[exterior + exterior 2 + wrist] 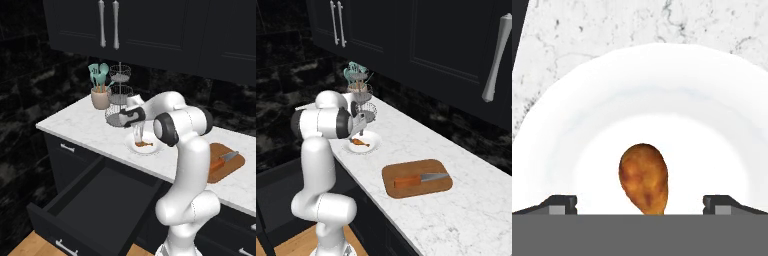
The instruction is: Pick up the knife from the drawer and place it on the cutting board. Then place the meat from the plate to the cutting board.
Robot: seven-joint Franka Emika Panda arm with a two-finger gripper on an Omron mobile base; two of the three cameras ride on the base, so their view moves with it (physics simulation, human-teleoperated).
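Orange-brown meat (643, 178) on white plate (572, 125) — reddish-brown cutting board (421, 190), black drawer (95, 205).

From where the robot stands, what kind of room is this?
Most likely a kitchen, a rendered one: a white marble counter under dark cabinets, a cutting board with a knife on it, and a jar of spatulas by the wall.

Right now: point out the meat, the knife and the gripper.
meat (643, 178): hand view, middle of the thick end, lying on the plate.
knife (407, 181): right base view, orange-brown handle, lying on the cutting board.
gripper (640, 204): hand view, midway between the fingertips, open astride the meat.
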